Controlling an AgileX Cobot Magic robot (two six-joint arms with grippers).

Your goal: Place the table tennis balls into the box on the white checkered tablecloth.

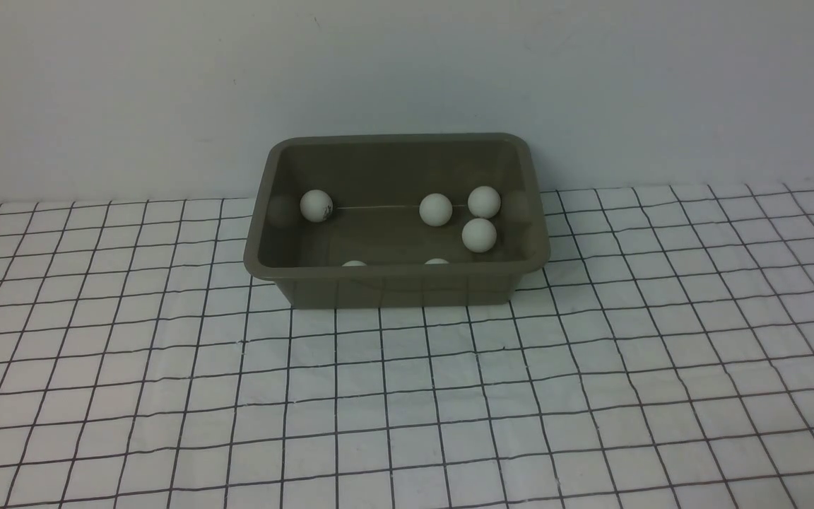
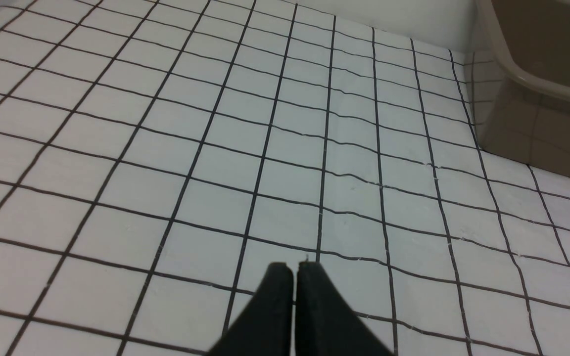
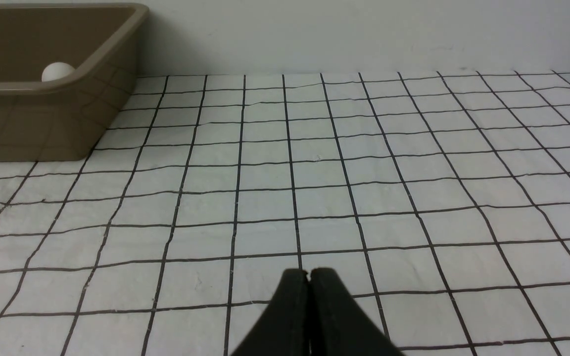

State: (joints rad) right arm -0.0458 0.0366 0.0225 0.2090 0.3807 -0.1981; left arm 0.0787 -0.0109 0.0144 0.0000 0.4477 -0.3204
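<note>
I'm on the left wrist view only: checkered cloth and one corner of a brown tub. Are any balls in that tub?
Observer: Yes, the front view shows six table tennis balls inside the box.
Operator: Any left on the cloth?
Observer: None show on the white checkered tablecloth in any view.
Operator: What's the other arm doing?
Observer: The right gripper is shut and empty above bare cloth, like the left gripper.
</note>
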